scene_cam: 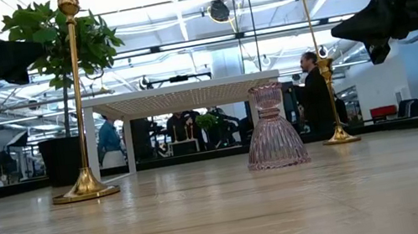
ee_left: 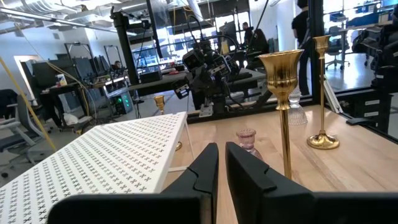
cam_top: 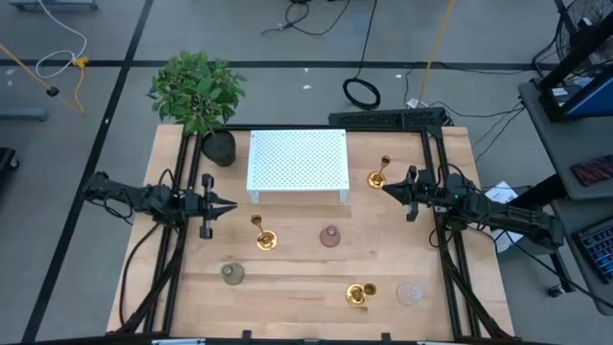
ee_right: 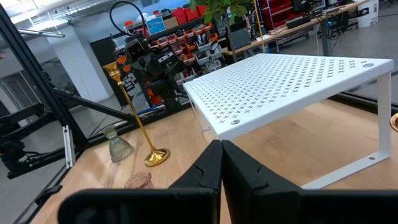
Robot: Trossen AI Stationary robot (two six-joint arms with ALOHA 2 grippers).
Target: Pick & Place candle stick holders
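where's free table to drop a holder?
Bare wood: front centre between olive holder and front gold candlestick; also the white rack top. Crowded: mid-table around pink holder and middle candlestick.

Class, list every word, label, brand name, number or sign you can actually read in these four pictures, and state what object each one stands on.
None: no readable text shows in any view.
White perforated metal shelf: a pattern of small holes, no writing.
Slim shiny gold candlesticks and squat pink glass holder: no labels.
Red and blue bins on the far racks: any markings are too small and blurred to read.
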